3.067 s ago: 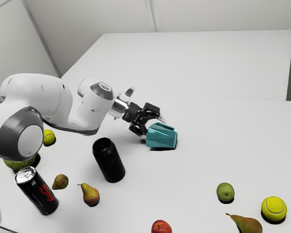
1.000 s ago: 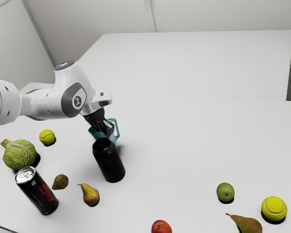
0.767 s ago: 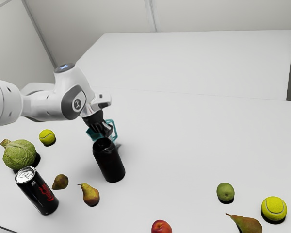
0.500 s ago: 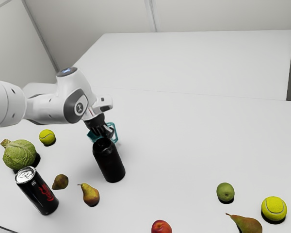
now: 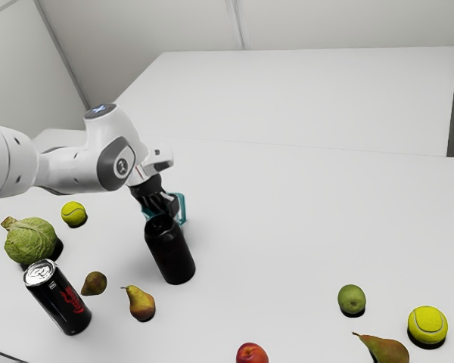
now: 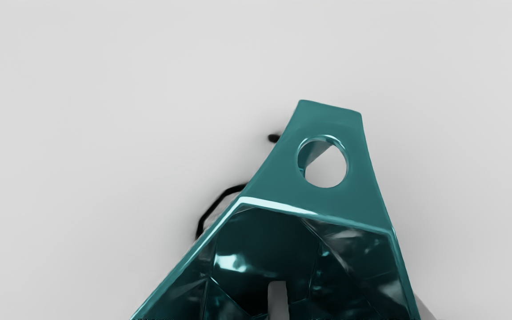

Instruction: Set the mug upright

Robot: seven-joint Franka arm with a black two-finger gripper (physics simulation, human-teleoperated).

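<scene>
Teal mug (image 6: 322, 200) (mouth toward wrist camera) partly behind black container (image 5: 171, 253)

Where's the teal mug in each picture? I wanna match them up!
Exterior view: the mug is under the jaws, partly hidden behind the tall black container.
Wrist view: it's close up by the jaws, its open mouth facing the camera.
Look for in both: its handle, with a hole through it.

Bright diffuse light, perhaps from above, soft shadows, white glare on mug (image 6: 278, 249)
</scene>
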